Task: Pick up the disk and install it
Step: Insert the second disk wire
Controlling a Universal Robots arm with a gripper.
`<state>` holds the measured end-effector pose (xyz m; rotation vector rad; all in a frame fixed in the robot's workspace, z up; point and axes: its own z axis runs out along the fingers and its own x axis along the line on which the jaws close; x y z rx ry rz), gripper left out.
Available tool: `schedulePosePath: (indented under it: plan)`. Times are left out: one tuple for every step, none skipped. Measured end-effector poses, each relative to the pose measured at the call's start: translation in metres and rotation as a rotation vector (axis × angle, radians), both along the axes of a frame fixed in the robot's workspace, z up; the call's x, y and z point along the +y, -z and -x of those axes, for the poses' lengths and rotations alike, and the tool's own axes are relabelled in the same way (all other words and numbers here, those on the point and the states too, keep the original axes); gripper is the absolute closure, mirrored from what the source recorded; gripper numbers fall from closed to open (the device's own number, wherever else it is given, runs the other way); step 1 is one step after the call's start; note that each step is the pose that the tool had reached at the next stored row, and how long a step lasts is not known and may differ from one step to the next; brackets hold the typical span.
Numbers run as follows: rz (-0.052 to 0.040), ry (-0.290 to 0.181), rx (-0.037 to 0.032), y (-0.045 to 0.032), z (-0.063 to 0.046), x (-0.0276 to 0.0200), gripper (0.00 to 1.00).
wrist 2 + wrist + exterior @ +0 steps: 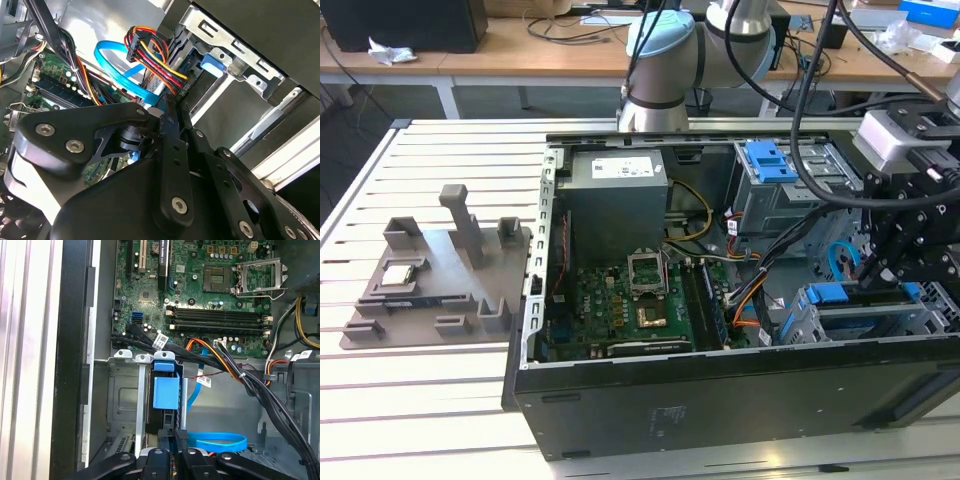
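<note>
— Black fingers of the gripper (181,436) fill the foreground in the first wrist view. Apart or together?
— Together, tips pressed into one narrow point, nothing between them.
— And the disk (165,390)?
— Standing on edge in the metal drive cage (125,390), just past the fingertips; they may be touching its end, hard to say.
— Around that?
— A blue data cable (220,442) loops beside the gripper, the motherboard (200,285) lies beyond, all inside the open computer case (720,400).
</note>
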<state>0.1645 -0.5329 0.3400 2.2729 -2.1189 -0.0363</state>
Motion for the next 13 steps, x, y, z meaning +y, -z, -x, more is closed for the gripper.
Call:
schedulePosePath:
  plan:
    - [0.0002, 0.000, -0.0001, 0.0000, 0.000, 0.0000, 0.83]
    - [0.0004, 0.000, -0.0001, -0.0002, 0.000, 0.0000, 0.76]
    - [0.0005, 0.000, -0.0001, -0.0034, 0.000, 0.0000, 0.76]
    - [0.0007, 0.000, -0.0002, -0.0126, 0.000, 0.0012, 0.76]
    - [0.0009, 0.000, -0.0003, -0.0165, 0.000, 0.0021, 0.76]
    - [0.0012, 0.000, -0.0003, -0.0196, 0.000, 0.0028, 0.76]
    - [0.0013, 0.000, -0.0003, -0.0247, 0.000, 0.0035, 0.85]
    - [0.0012, 0.000, -0.0004, -0.0286, 0.000, 0.0039, 0.85]
    - [0.0012, 0.000, -0.0004, -0.0320, 0.000, 0.0042, 0.89]
    - [0.0013, 0.000, -0.0004, -0.0363, 0.000, 0.0045, 0.89]
    - [0.0013, 0.000, -0.0004, -0.0396, 0.000, 0.0047, 0.89]
    - [0.0012, 0.000, -0.0004, -0.0439, 0.000, 0.0048, 0.89]
    - [0.0013, 0.000, -0.0004, -0.0465, 0.000, 0.0048, 0.89]
